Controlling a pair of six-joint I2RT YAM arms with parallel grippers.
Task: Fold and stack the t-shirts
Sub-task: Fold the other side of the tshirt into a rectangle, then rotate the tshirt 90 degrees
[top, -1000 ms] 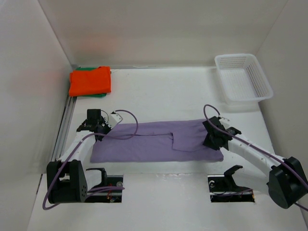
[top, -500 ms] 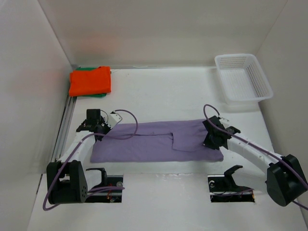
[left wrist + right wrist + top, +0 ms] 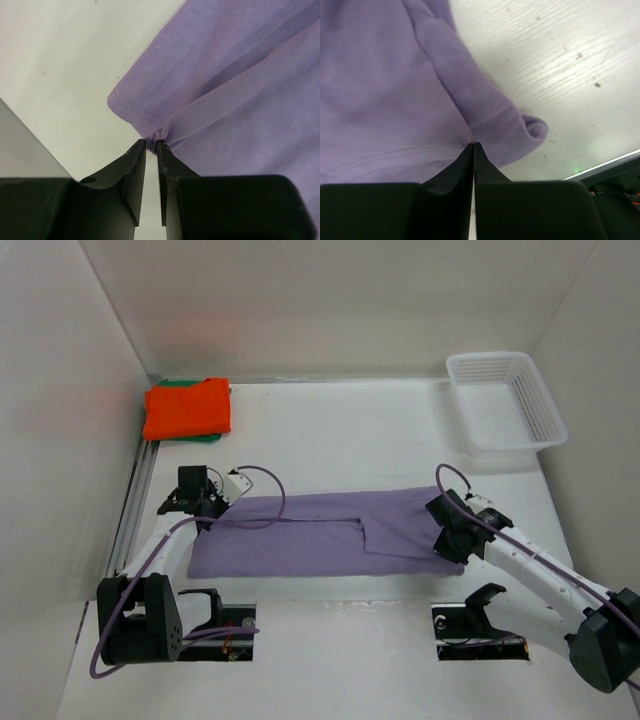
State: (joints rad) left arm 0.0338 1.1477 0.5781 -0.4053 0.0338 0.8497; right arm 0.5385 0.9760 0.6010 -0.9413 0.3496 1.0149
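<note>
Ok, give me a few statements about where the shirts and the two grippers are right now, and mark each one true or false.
1. The orange t-shirt lies folded on top of the green t-shirt at the far left corner. True.
2. The purple t-shirt is inside the white basket. False: it lies spread on the table in front of both arms, and the basket stands apart at the far right.
3. The left gripper pinches a bunched corner of the purple t-shirt. True.
4. The right gripper hangs wide open over the basket. False: it is shut, with its tips down against the right end of the purple t-shirt.
</note>
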